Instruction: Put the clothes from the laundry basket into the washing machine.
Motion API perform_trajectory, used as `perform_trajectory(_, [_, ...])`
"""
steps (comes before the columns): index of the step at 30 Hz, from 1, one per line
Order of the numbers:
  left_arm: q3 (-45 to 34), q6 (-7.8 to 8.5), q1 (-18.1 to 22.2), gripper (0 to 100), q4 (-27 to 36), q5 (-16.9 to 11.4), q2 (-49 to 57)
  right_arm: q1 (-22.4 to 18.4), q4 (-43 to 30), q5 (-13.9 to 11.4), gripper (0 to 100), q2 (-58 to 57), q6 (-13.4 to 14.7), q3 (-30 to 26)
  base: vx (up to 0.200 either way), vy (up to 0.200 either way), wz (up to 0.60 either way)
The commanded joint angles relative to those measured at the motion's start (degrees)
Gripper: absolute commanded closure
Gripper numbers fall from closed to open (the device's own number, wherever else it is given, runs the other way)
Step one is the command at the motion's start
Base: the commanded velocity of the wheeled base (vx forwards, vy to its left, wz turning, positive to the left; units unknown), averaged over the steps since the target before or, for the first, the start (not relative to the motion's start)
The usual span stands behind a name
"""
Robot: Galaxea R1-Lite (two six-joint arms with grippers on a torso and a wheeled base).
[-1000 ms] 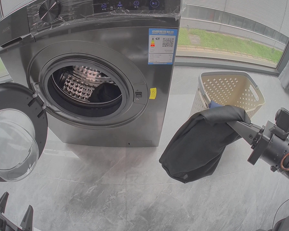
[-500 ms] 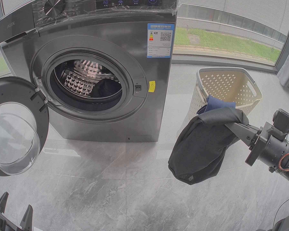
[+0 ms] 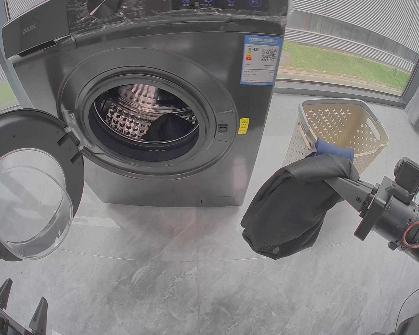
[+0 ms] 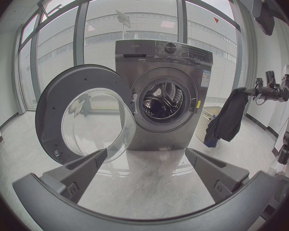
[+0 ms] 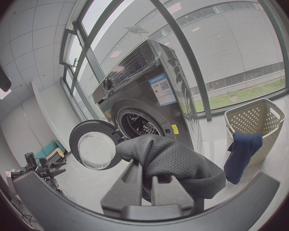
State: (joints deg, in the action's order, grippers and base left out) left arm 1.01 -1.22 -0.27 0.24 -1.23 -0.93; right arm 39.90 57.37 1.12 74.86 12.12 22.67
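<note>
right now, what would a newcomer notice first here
The right gripper holds a dark garment hanging above the floor beside the laundry basket. A blue cloth drapes over the basket's rim. Further left, the washing machine stands with its door swung open.

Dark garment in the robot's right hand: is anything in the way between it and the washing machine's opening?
Nothing visible does. The dark garment hangs from the right hand, the door stands swung aside to the robot's left, and only bare floor lies before the drum opening. Another dark cloth already lies inside the drum.
</note>
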Motion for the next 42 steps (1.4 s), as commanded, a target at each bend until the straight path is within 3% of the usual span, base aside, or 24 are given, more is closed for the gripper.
perform_trajectory(1, [-0.9, -0.01, 0.0, 0, 0.0, 0.0, 0.9, 0.0, 0.0, 0.0, 100, 0.1, 0.0, 0.0, 0.0, 0.2, 0.0])
perform_trajectory(12, [-0.9, -0.01, 0.0, 0, 0.0, 0.0, 0.9, -0.1, 0.0, 0.0, 100, 0.1, 0.0, 0.0, 0.0, 0.036, 0.0])
perform_trajectory(18, [-0.9, -0.1, 0.0, 0, 0.0, 0.0, 0.9, -0.3, 0.0, 0.0, 100, 0.1, 0.0, -0.1, -0.2, 0.0, 0.0])
perform_trajectory(27, [-0.9, 0.08, 0.0, 0, 0.0, 0.0, 0.9, -0.4, 0.0, -0.1, 100, 0.2, 0.1, -0.1, 0.0, 0.0, 0.0])
perform_trajectory(42, [-0.9, 0.34, 0.0, 0, 0.0, -0.1, 0.9, -0.3, 0.0, 0.0, 100, 0.6, 0.2, -0.3, 0.0, 0.2, 0.0])
